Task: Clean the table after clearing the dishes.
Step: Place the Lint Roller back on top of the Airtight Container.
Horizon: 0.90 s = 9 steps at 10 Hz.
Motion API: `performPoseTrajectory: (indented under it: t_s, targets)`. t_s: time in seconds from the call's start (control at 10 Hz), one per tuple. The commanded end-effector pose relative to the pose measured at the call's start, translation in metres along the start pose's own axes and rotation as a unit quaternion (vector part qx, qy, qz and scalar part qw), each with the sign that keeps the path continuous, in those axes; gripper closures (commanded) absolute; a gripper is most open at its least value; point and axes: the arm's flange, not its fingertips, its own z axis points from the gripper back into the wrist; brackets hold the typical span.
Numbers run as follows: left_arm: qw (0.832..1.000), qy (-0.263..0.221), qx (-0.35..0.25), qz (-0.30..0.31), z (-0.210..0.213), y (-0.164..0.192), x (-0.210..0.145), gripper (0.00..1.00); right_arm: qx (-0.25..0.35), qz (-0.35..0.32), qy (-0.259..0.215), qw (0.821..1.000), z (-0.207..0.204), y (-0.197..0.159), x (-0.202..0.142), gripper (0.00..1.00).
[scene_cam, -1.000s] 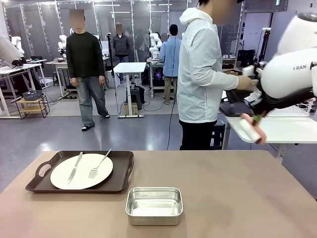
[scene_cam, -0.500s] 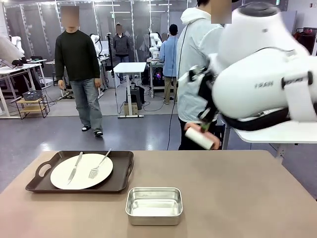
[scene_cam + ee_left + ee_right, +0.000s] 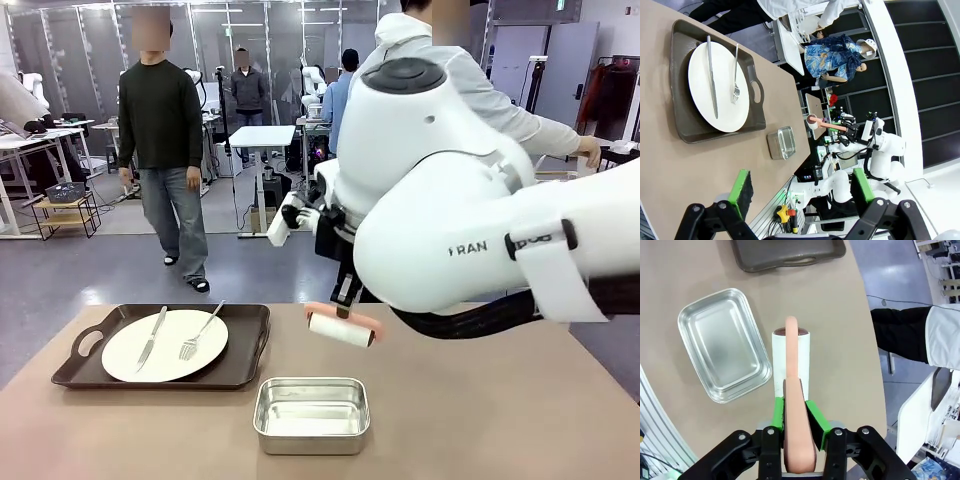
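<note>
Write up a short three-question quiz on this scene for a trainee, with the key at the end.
1. True or false: the right hand is shut on the pink handle of the roller.
2. What lies on the plate in the tray? A) a knife and a fork; B) a spoon; C) nothing.
3. Fill in: the left hand has its jaws ____.
Key: 1 true; 2 A; 3 open.
</note>
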Motion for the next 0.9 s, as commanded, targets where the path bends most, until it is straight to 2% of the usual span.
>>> performPoseTrajectory:
  t_s: [0.0,0.5,0.6,0.8]
  targets:
    - [1.0,-0.002,0.0,-0.003,0.002,0.0,-0.002,0.0,0.0,-0.014,-0.005,1.0,0.005,-0.005,-0.002,0.77]
    - [1.0,-0.002,0.0,-0.003,0.002,0.0,-0.002,0.0,0.0,-0.007,0.0,1.0,0.0,-0.006,-0.003,0.77]
    - [1.0,-0.002,0.0,-0.003,0.002,0.0,-0.002,0.0,0.022,0.054,-0.012,0.998,-0.009,0.001,0.005,0.77]
    - [1.0,-0.002,0.0,-0.003,0.002,0.0,-0.002,0.0,0.036,0.108,-0.011,0.993,-0.019,0.008,0.025,0.77]
